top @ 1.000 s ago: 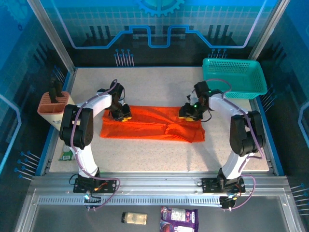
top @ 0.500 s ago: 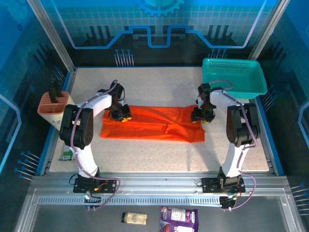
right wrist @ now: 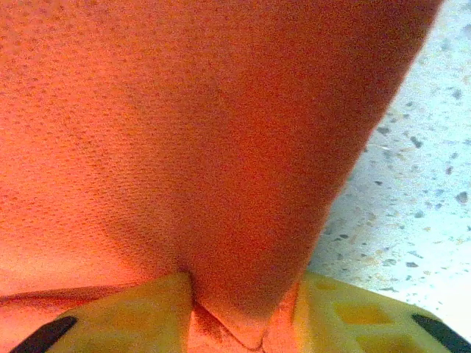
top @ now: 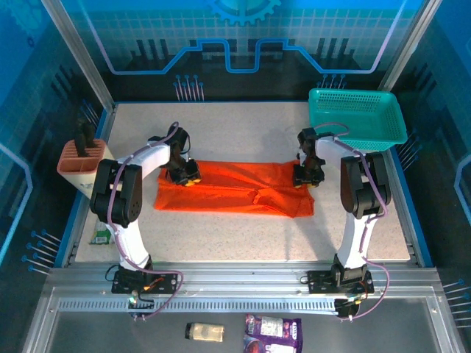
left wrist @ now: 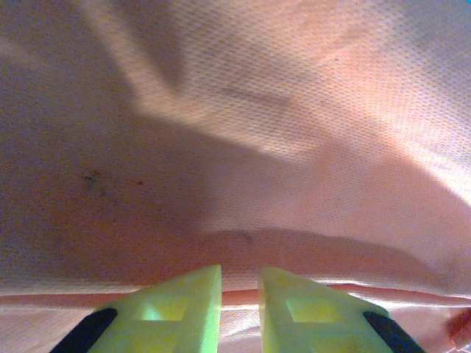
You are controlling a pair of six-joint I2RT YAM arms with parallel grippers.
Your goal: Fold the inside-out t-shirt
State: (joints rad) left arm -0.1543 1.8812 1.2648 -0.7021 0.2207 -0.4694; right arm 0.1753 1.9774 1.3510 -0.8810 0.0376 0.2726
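The inside-out t-shirt lies as a long bright orange strip across the middle of the table. My left gripper is down on its far left edge. In the left wrist view the yellow-green fingers stand close together, and the left gripper is part open over a ridge of the t-shirt. My right gripper is at the strip's far right corner. In the right wrist view the right gripper has a bunched fold of the t-shirt filling the gap between its fingers.
A teal mesh basket stands at the back right, close behind the right arm. A brown slotted holder sits at the left edge. Bare speckled table stretches in front of the shirt, and also beside its corner.
The right gripper has shifted right, off the shirt's top, to its far right corner and is still closing on the cloth. The left gripper and the shirt's left end have not moved.
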